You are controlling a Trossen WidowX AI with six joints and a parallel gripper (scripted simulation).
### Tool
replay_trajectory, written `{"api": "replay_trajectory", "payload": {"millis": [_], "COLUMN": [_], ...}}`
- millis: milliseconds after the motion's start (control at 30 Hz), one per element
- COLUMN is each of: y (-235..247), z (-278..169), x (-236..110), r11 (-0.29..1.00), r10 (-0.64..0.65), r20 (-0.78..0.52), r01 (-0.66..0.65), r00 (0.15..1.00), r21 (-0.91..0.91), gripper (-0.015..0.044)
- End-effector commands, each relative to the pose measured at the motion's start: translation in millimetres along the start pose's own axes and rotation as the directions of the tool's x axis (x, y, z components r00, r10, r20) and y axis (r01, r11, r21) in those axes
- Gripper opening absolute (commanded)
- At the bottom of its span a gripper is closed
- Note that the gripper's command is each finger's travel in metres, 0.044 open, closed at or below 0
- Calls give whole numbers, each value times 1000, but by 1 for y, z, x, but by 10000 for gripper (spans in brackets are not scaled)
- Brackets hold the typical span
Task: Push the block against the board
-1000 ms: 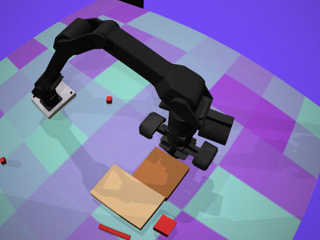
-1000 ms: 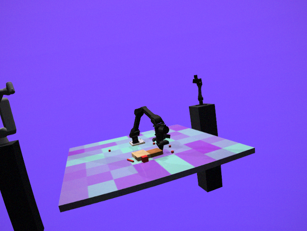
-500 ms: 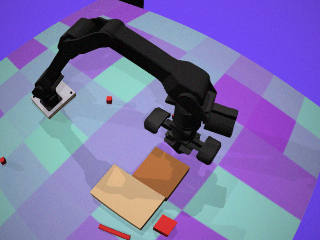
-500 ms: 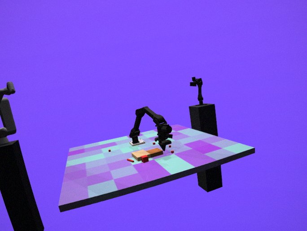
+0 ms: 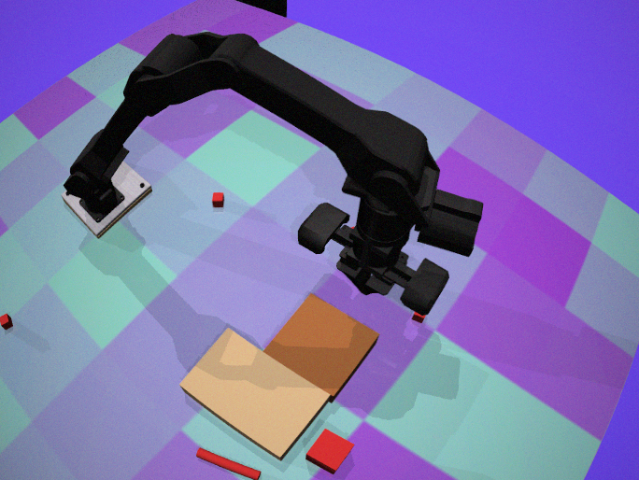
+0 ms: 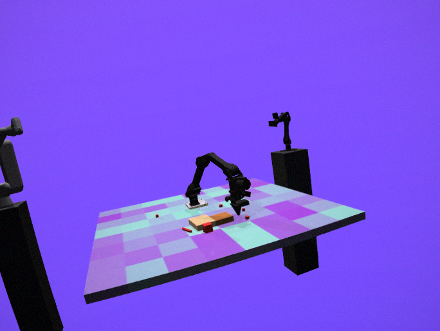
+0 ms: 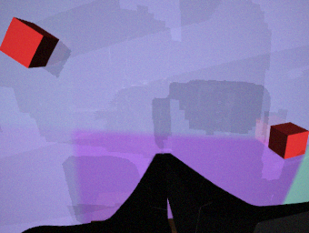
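Note:
The brown square block (image 5: 322, 345) (image 6: 222, 217) lies flat with one side against a long side of the tan board (image 5: 252, 392) (image 6: 199, 221). At the right end their edges look about even. My gripper (image 5: 369, 286) (image 6: 237, 210) (image 7: 162, 160) is shut and empty. It hangs just past the block's far corner, a little above the table and clear of the block. In the wrist view the dark fingers fill the lower part and hide most of the block.
Small red cubes lie behind the block (image 5: 218, 199) (image 7: 26, 42), right of the gripper (image 5: 418, 317) (image 7: 289, 139) and far left (image 5: 6, 320). A red cube (image 5: 329, 449) and a red bar (image 5: 227, 463) lie by the board's near edge. The arm's base plate (image 5: 132, 188) is at back left.

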State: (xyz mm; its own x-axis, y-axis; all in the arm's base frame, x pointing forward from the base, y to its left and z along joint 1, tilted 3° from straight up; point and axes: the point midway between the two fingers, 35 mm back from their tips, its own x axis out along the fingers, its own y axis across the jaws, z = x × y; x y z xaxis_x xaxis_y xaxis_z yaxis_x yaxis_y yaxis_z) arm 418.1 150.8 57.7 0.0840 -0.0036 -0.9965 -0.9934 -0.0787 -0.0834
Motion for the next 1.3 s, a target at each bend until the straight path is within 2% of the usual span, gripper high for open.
{"api": "replay_trajectory", "payload": {"millis": [0,100,333,667,967,1267], "y": [-2,-1,-2,17,44,80], "z": [-1,-1,-5,-68,-119,-162], "x": [-19,-52,-54,-59,-61,-60], "r11": [1000,1000,1000,936,786,562], "r10": [-4,-4,-14,-10,-5,1], "r20": [0,-3,4,-5,-12,-17], "r01": [4,4,14,11,11,14], "r00": [1000,1000,1000,1000,1000,1000], "r21": [2,2,22,351,618,827], "gripper": [0,0,0,0,0,0]}}
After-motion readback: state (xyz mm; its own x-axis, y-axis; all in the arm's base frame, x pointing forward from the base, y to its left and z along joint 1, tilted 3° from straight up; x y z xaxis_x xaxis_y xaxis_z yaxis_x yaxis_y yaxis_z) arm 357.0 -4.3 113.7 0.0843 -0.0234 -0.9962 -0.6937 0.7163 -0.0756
